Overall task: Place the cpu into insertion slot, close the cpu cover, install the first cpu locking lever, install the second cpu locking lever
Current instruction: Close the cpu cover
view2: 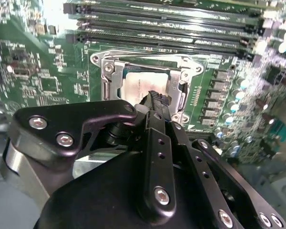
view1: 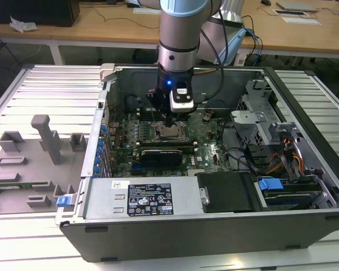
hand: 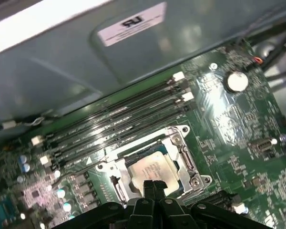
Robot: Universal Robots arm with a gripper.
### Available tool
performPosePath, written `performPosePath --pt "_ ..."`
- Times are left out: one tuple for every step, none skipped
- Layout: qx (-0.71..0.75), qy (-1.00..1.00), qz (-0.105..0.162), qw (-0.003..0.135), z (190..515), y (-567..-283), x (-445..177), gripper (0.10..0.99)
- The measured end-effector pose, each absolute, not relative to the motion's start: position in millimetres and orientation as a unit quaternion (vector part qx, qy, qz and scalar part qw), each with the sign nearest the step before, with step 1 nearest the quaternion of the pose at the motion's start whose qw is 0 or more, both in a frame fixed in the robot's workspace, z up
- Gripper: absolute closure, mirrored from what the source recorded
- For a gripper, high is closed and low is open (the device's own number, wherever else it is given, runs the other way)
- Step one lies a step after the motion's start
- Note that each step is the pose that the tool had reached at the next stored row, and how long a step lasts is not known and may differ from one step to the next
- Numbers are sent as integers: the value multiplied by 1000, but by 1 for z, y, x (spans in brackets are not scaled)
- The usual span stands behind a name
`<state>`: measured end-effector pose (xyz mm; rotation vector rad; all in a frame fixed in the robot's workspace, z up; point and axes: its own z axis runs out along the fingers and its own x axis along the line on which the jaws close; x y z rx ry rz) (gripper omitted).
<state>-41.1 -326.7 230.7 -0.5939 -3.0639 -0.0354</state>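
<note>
background: wooden desks (view1: 101,25) run along the far side of the exterior view, with cables lying on them.
tabletop: a ribbed pale metal tabletop (view1: 51,84). grey holder blocks (view1: 48,138) stand on it at the exterior view's left.
computer case: an open computer case (view1: 214,231) lies on the tabletop with its opening upward. a green circuit board (view1: 209,144) covers its floor. a silver box with a label (view1: 150,199) sits along the near wall, and a long black card (view1: 161,153) lies between that box and the socket.
arm: it comes straight down from above into the case, over the middle of the board. a blue light glows on the wrist.
hand: the hand (view1: 168,121) hangs directly over the socket. in both wrist views (view2: 157,98) (hand: 153,185) the fingertips are pressed together with nothing between them. the tips sit over one edge of the chip's top; i cannot tell whether they touch it.
cpu: the cpu (hand: 150,167) (view2: 140,86) lies flat inside the socket, with its pale silver-grey top facing up.
insertion slot: the insertion slot (view1: 178,135) is near the middle of the board, just beside the memory slots and right under the hand.
cpu cover: the cpu cover (hand: 178,136) (view2: 143,61) appears to lie down flat over the socket. it frames the chip on all sides, and the chip's top shows through its square opening.
memory slots: long black memory slots (hand: 119,119) (view2: 157,33) run in parallel rows along one side of the socket, close to the cover's edge.
other: a round silver coin cell (hand: 236,81) sits on the board, well apart from the socket.
</note>
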Motion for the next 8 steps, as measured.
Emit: performPosePath --pt "-180 -983 -11 10 231 -327 -41 980" --pt "-165 -986 -11 11 231 -327 -41 980" --pt "-150 -989 -11 11 231 -327 -41 980" --pt "-136 -991 -11 11 230 -327 -41 980" --pt "-119 -993 -11 10 230 -327 -41 980" --pt "-111 -994 -11 8 230 -327 -41 980" --pt "-100 -995 -11 4 230 -327 -41 980" --pt "-90 -996 -12 2 230 -327 -41 980"
